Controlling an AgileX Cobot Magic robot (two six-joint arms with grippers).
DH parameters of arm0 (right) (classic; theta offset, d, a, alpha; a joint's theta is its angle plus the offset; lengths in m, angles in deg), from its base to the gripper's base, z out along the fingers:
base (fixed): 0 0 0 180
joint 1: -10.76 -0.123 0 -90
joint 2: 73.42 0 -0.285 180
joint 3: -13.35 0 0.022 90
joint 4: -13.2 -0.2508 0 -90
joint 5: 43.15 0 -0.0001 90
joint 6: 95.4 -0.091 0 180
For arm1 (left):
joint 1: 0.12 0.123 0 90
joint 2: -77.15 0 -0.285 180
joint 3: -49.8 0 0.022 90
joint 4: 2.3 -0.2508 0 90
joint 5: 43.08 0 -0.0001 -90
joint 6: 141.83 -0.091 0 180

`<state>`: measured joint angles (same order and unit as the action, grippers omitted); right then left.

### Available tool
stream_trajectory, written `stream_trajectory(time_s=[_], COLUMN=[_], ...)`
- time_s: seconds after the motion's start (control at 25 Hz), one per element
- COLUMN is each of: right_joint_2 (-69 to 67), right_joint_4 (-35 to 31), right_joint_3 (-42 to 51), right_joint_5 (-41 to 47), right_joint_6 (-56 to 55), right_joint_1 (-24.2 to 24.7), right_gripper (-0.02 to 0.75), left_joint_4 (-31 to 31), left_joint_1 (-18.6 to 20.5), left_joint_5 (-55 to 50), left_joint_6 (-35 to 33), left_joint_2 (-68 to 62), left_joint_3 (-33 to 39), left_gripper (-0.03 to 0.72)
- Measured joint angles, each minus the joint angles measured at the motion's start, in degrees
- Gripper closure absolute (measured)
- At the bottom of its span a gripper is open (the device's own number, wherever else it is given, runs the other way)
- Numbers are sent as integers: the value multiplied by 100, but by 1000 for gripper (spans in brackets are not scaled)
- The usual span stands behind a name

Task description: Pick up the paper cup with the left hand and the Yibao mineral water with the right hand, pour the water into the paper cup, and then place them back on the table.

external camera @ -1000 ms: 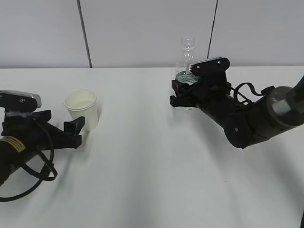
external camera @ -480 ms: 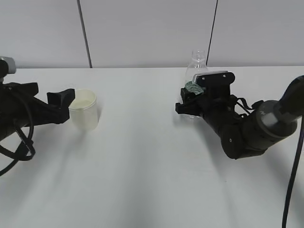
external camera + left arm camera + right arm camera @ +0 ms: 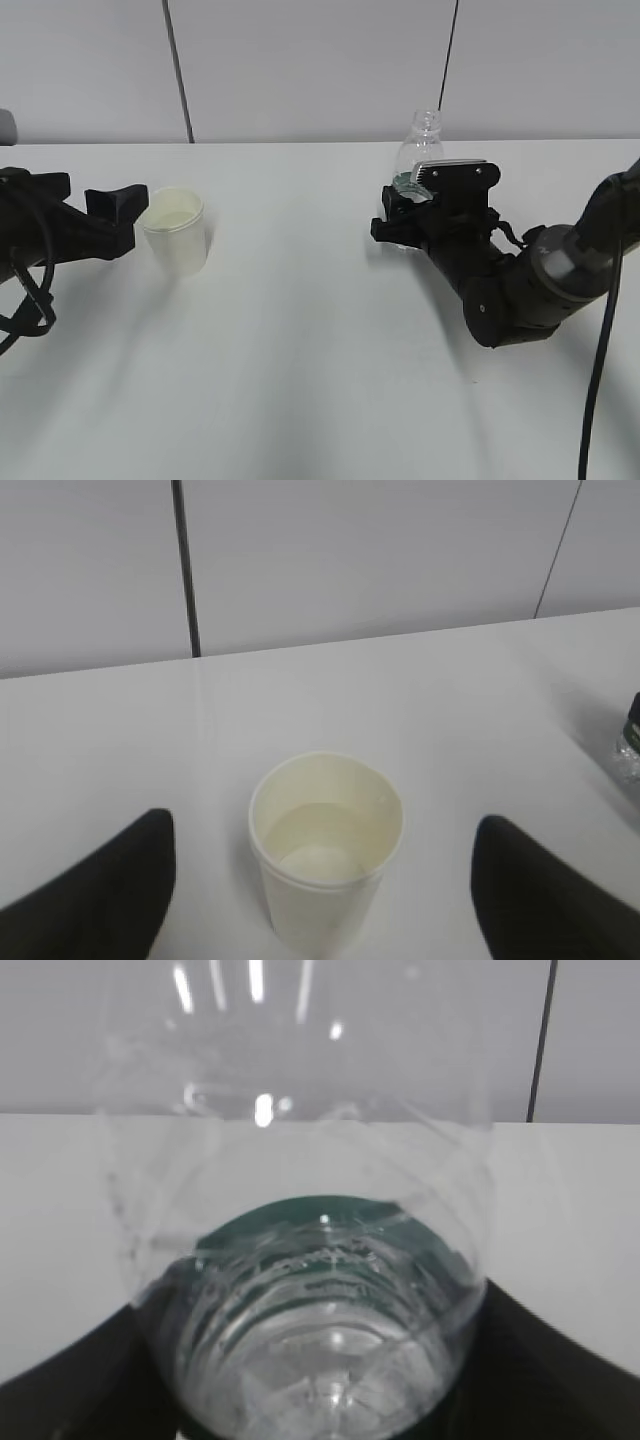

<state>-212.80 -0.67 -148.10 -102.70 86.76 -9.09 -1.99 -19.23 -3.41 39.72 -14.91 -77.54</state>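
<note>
The paper cup (image 3: 177,235) stands upright on the white table (image 3: 300,360) at the left and holds some water; the left wrist view shows it (image 3: 325,900) from above. My left gripper (image 3: 125,215) is open, its black fingers (image 3: 100,890) wide apart. It sits just left of the cup and does not touch it. My right gripper (image 3: 397,215) is shut on the lower body of the Yibao mineral water bottle (image 3: 425,140), which is capless, nearly upright and low over the table. In the right wrist view the bottle (image 3: 320,1260) fills the frame between the fingers (image 3: 70,1380).
A grey wall (image 3: 300,70) with two dark vertical seams runs along the table's far edge. The bottle's edge shows at the right border of the left wrist view (image 3: 630,730). The right arm's cable (image 3: 600,380) hangs at the right.
My left gripper has risen and drawn back to the left, away from the cup, which stayed put. My right gripper has carried the bottle a little to the right.
</note>
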Motion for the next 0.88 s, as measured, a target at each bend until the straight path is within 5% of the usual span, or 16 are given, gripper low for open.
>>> stream_trajectory(time_s=[0.24,0.88], right_joint_2=[0,118], right_joint_4=[0,348], right_joint_3=[0,1141], right_joint_5=[-10,-538], right_joint_6=[-24,-79], right_joint_1=[0,0], right_gripper=[106,90], left_joint_4=[0,-31], left_joint_1=[0,-4], left_joint_5=[-26,-31], left_joint_6=[0,0], left_joint_2=[0,0], left_joint_3=[0,4], left_gripper=[139,139])
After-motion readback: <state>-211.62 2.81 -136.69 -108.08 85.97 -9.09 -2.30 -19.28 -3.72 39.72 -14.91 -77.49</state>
